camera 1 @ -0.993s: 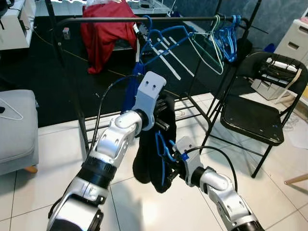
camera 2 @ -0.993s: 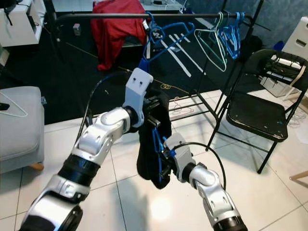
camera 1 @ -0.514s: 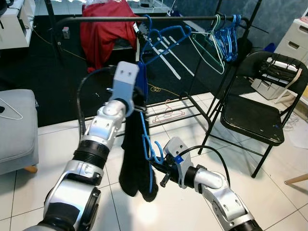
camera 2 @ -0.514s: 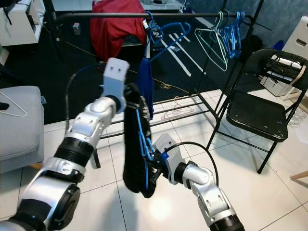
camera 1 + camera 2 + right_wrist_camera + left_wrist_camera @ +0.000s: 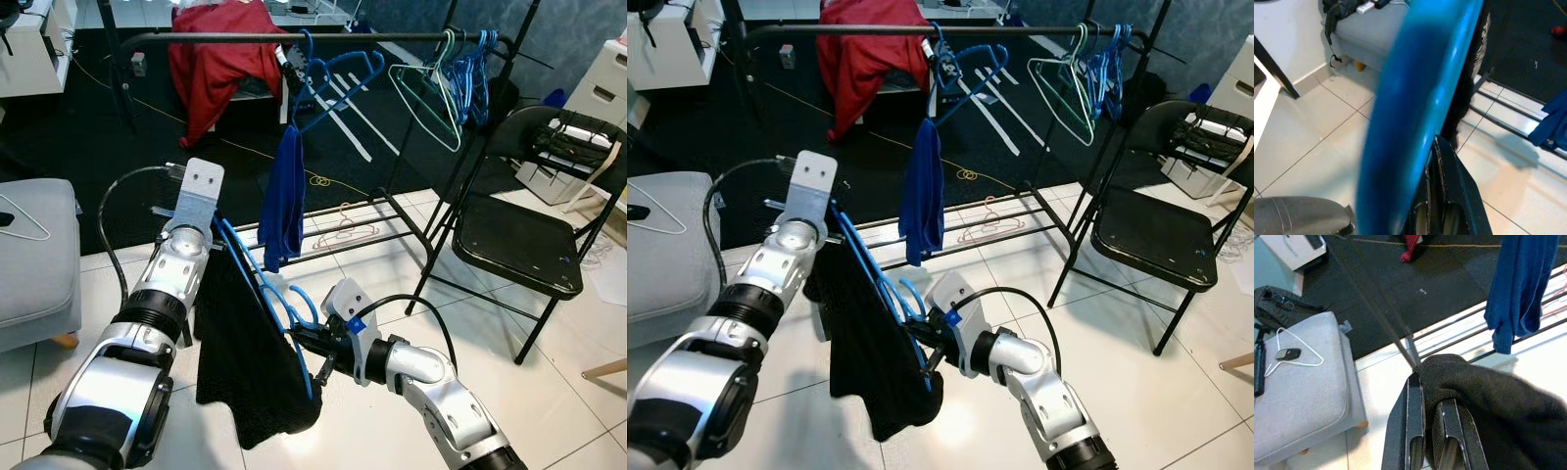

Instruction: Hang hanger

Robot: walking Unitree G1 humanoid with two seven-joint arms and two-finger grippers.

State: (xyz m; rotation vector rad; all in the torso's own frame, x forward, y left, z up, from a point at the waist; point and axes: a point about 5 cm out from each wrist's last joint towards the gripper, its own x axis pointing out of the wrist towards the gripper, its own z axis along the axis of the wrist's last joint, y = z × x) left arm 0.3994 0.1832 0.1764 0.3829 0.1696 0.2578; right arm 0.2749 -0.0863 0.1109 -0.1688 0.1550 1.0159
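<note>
A blue hanger (image 5: pixel 257 285) with a black garment (image 5: pixel 245 367) draped on it hangs slanted between my two grippers, low in front of the clothes rack. My left gripper (image 5: pixel 210 233) is shut on the black garment at the hanger's upper end; in the left wrist view its fingers (image 5: pixel 1414 423) pinch the black garment (image 5: pixel 1488 401). My right gripper (image 5: pixel 300 342) is shut on the blue hanger near its hook, and the blue hanger (image 5: pixel 1420 98) is a blurred bar in the right wrist view. The black rail (image 5: pixel 225 37) runs across above and beyond.
A red garment lies behind the rail; on the rail hang a blue cloth (image 5: pixel 282 196), blue hangers (image 5: pixel 333 76) and a green hanger (image 5: pixel 431 93). A black folding chair (image 5: pixel 509 235) stands at the right. A grey cushioned seat (image 5: pixel 34 264) with a white hanger is at the left.
My left arm has swung left and down with the garment's top, and the hanger has tipped from upright to slanted. The black garment has spread wider. The right gripper shifted slightly left.
</note>
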